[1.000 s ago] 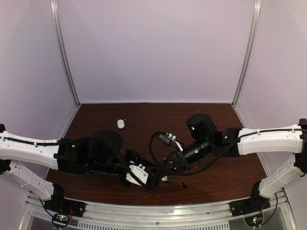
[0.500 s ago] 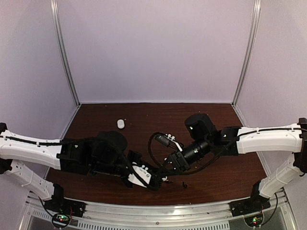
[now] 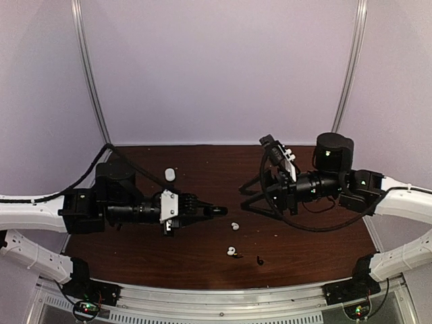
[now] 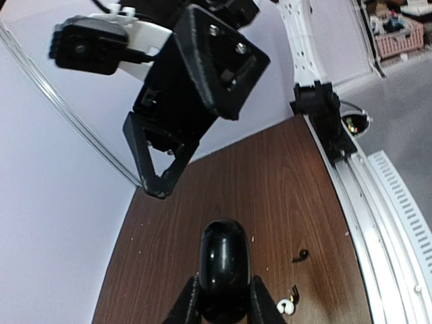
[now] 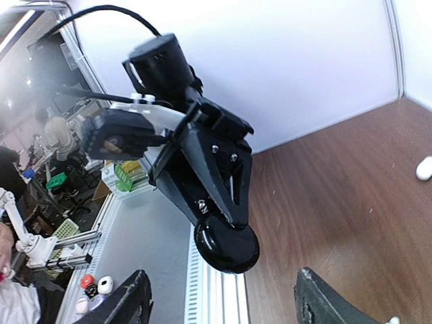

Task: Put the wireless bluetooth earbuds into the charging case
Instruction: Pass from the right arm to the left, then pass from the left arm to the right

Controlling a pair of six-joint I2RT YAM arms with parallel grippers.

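**Left gripper holds black case, earbuds loose on table**

The left gripper [image 3: 212, 210] is clamped on the glossy black pebble-shaped case [image 4: 225, 263], with its fingers pinching both sides. It faces the right gripper [image 3: 245, 198], whose jaws are spread wide and hold nothing. The two grippers are apart. On the dark wood table [image 3: 324, 236], one white stemmed earbud [image 3: 234, 226] lies just below the gap between them. A second white earbud [image 3: 231, 252] and the small black earbud [image 3: 260, 260] lie nearer the front edge. The small white oval case [image 3: 170, 174] sits well apart at the back left.
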